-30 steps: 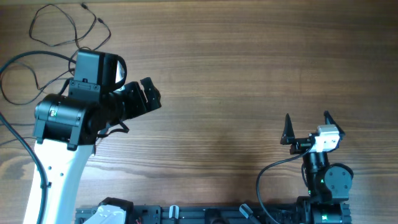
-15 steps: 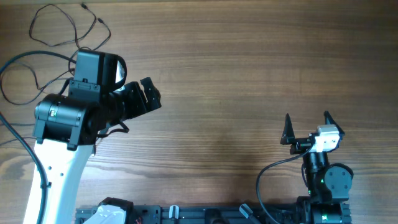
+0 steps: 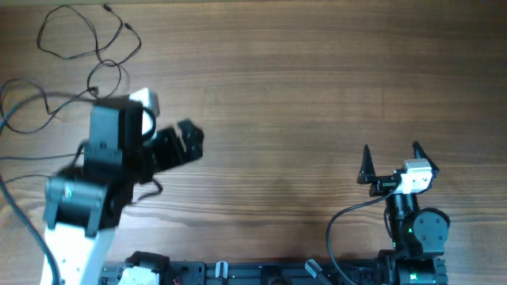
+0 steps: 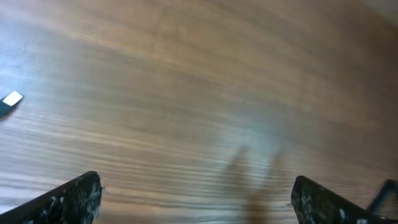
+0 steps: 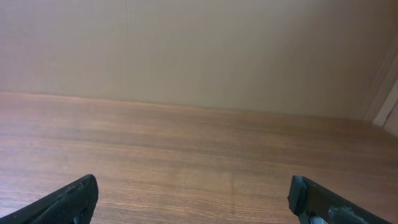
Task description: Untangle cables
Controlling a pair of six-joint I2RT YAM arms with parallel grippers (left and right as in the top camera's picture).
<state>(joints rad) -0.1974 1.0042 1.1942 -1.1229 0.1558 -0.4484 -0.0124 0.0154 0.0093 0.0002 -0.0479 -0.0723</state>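
Note:
The cables (image 3: 83, 36) are thin black cords lying in loose loops at the table's far left corner, with small plug ends at the top. A white plug tip (image 4: 11, 99) shows at the left edge of the left wrist view. My left gripper (image 3: 190, 136) is open and empty, to the right of and below the cords, over bare wood (image 4: 198, 198). My right gripper (image 3: 390, 158) is open and empty at the near right (image 5: 194, 198), far from the cords.
The thick black wire of the left arm (image 3: 24, 87) loops at the left edge beside the cords. The right arm's wire (image 3: 341, 222) curves by its base. A black rail (image 3: 261, 273) runs along the near table edge. A wall stands beyond the table in the right wrist view (image 5: 199, 50).
My left arm has drawn back toward the near edge, blurred with motion, uncovering more of the cord loops. Its gripper stays open. The right arm has not moved.

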